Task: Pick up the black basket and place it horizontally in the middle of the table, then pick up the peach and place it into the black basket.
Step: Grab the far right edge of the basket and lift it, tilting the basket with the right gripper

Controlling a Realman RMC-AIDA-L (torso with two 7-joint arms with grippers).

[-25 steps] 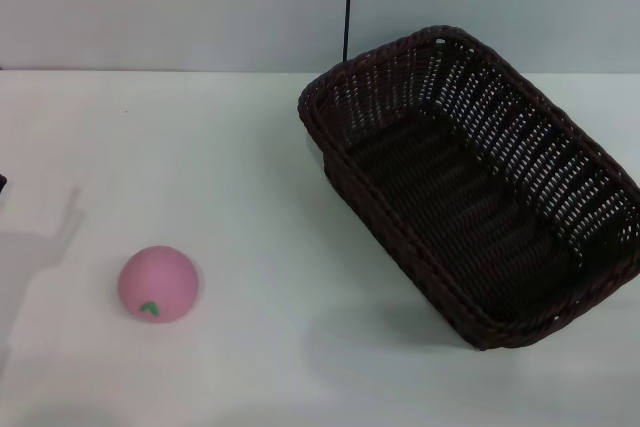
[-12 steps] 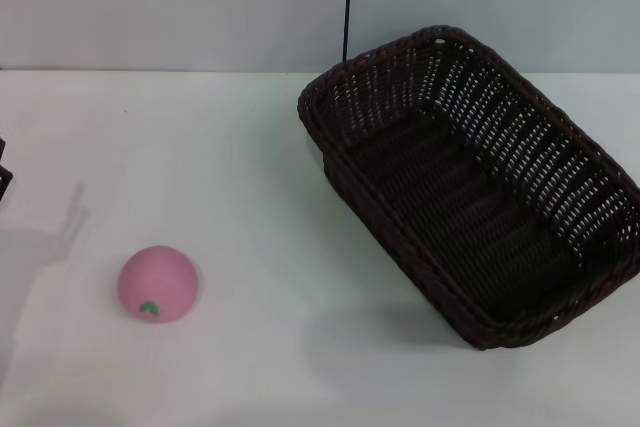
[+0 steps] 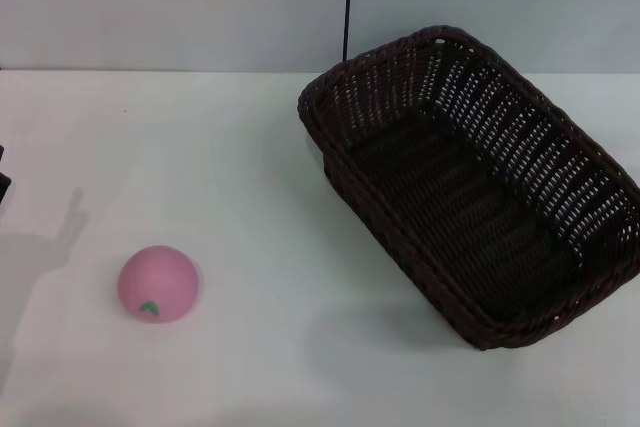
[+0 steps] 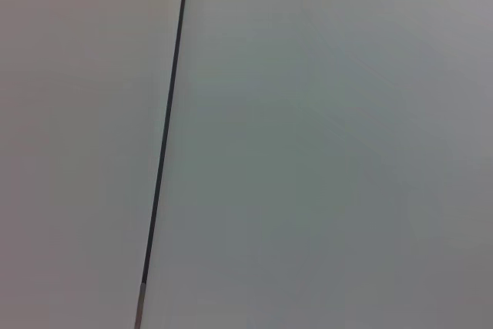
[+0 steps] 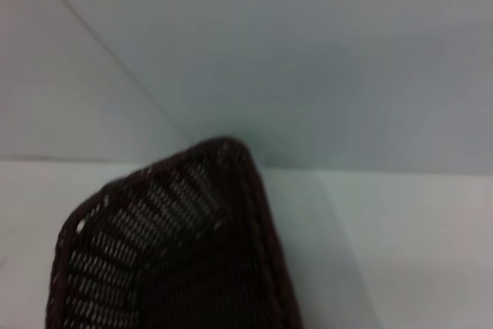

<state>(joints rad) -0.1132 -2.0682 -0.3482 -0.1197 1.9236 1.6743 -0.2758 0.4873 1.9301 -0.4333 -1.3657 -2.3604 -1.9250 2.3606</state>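
The black basket (image 3: 520, 132) lies on the right half of the white table (image 3: 250, 167), set diagonally, open side up and empty. One corner of it shows in the right wrist view (image 5: 192, 229). The pink peach (image 3: 157, 284) sits on the table at the front left, far from the basket. A small dark part of my left gripper (image 3: 2, 182) shows at the left edge, left of and beyond the peach, with its shadow on the table. My right gripper is out of view.
A grey wall stands behind the table, with a thin black vertical line (image 3: 347, 2) on it above the basket's far corner. The line also shows in the left wrist view (image 4: 166, 152). Bare tabletop lies between the peach and the basket.
The dark part of the left gripper at the left edge has hardly moved, and neither has its shadow. The basket and peach have not moved.
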